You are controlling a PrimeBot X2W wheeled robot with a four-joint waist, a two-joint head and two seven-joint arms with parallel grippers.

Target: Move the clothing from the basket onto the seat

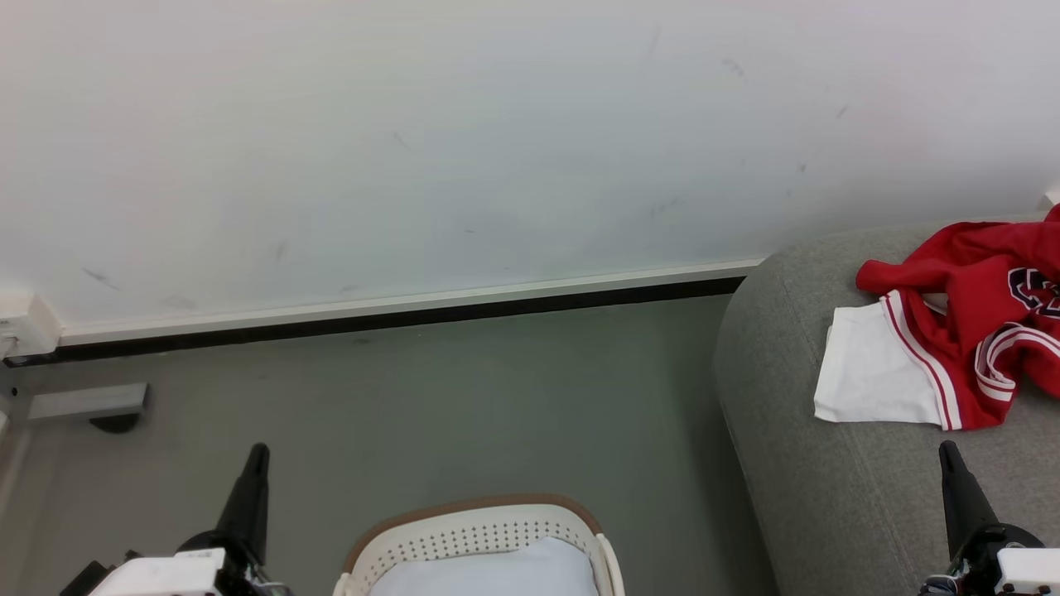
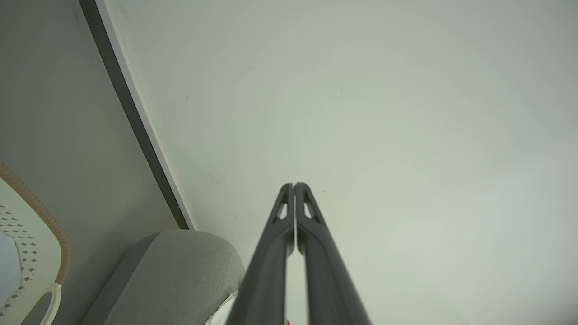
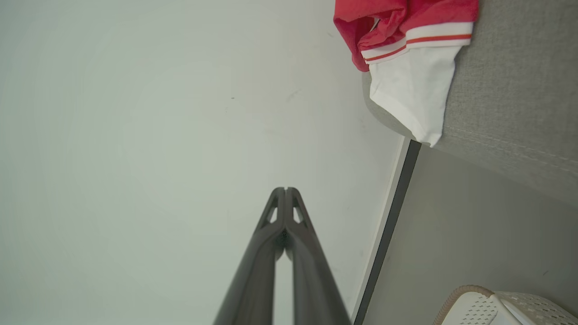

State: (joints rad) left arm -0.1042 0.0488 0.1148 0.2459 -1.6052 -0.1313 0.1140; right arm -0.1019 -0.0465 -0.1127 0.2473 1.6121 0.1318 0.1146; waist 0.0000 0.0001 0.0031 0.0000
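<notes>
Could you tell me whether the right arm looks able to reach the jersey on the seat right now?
Probably yes: the right gripper, shut, points toward the jersey lying on the seat, with nothing but bare upholstery between them.

The grey floor (image 1: 497, 397) carries the basket (image 1: 464, 538) at the near edge and the seat (image 1: 811, 513) to its right, apart from it. The jersey (image 1: 961, 331) lies crumpled on the seat, its white part spread flat toward the seat's left edge.
</notes>
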